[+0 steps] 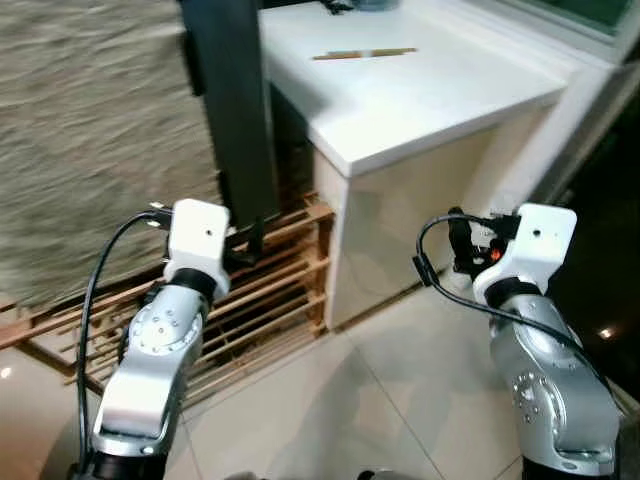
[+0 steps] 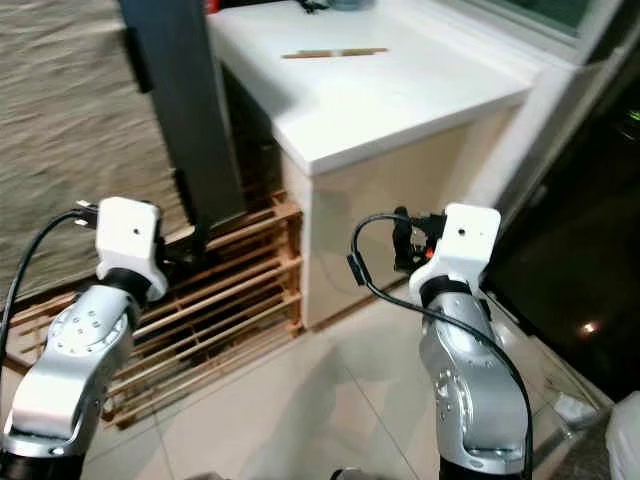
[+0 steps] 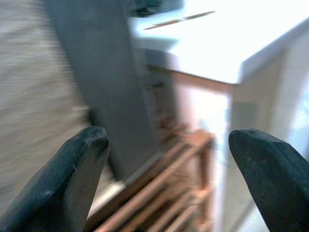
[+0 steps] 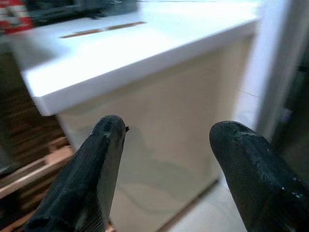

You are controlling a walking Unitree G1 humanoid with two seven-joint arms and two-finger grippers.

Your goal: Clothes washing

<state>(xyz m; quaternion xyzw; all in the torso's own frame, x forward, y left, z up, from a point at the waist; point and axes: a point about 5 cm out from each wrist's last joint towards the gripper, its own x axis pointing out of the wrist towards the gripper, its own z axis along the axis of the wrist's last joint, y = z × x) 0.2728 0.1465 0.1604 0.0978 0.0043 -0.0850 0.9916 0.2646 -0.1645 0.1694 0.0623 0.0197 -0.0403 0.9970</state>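
My left gripper (image 3: 166,159) is spread wide and holds nothing; between its fingers (image 3: 72,174) I see a wooden slatted rack (image 1: 265,290) on the floor and a dark upright post (image 1: 235,110) beside it. My right gripper (image 4: 166,159) is equally wide apart, empty, touching nothing, facing the cream side of a white-topped counter (image 1: 420,100). A thin stick (image 1: 365,53) lies on that top. I cannot make out any clothes or washing machine.

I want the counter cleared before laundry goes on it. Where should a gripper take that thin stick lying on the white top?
Probably at its middle, coming straight down from above. The stick lies flat on the white counter, slim and long, so open fingers set across its width should close on it best.
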